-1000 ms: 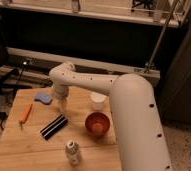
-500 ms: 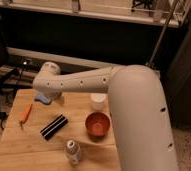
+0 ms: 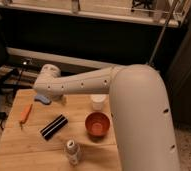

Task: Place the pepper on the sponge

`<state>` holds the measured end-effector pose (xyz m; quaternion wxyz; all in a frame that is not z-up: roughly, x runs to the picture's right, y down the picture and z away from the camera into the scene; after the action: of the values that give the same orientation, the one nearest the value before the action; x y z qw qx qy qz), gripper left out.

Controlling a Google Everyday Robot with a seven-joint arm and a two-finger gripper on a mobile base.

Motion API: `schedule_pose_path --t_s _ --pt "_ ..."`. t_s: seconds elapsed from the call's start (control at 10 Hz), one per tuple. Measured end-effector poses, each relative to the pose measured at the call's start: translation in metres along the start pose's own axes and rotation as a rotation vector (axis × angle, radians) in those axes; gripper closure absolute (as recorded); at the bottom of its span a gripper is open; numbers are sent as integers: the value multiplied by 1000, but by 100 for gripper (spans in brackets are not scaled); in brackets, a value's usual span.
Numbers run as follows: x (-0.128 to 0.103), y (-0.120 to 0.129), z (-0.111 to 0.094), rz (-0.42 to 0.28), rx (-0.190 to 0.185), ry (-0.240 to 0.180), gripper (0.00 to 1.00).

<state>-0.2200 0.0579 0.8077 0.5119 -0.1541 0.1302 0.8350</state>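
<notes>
By one sponge (image 3: 43,99), one pincer (image 3: 41,90); one pepper (image 3: 25,113) apart.

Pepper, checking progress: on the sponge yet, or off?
Off: the pepper lies on the table, apart from the sponge; the pincer hangs high to the right of the sponge.

I can read no text, label or number anywhere in my view, the small bottle (image 3: 72,151) on the tabletop (image 3: 29,145) included. The tool (image 3: 42,92) sits at the tabletop's far left, high to the right of the sponge (image 3: 43,99).

The wooden table (image 3: 20,146) holds pepper (image 3: 25,113), sponge (image 3: 42,99), striped bar (image 3: 54,126), bowl (image 3: 97,124), cup (image 3: 97,102), can (image 3: 72,151); end effector (image 3: 43,90) high to the right of sponge.
</notes>
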Motion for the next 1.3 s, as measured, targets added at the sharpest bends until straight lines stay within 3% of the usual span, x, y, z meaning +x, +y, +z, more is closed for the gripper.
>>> schedule_pose_path --t_s 1.2,1.3 --pt "0 1 0 -1 0 0 33" --pt "-7 0 0 11 -18 -10 33"
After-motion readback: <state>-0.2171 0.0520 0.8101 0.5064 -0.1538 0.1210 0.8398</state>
